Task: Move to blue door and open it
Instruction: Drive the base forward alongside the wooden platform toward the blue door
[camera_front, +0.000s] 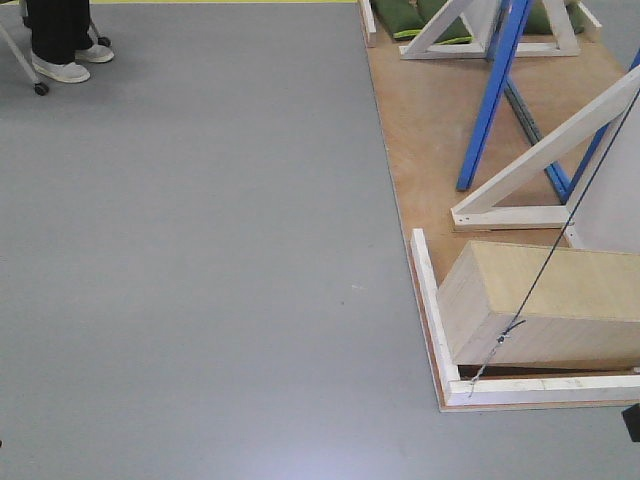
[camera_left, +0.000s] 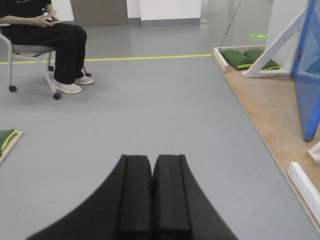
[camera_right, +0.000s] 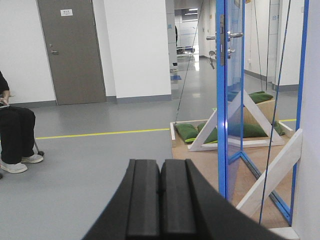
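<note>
Step in hand: approach. The blue door (camera_right: 231, 105) stands on the plywood platform (camera_front: 420, 130), ahead and to the right of the robot and well apart from both arms. Its lever handle (camera_right: 232, 35) is out of reach.

Next move, as judged: drive the base toward the platform and face the door, then raise one arm level with the handle and release its pads.

Left hand (camera_left: 152, 195): clenched, pads touching, holding nothing. Right hand (camera_right: 160, 200): clenched, pads touching, holding nothing. Neither touches the door.
</note>
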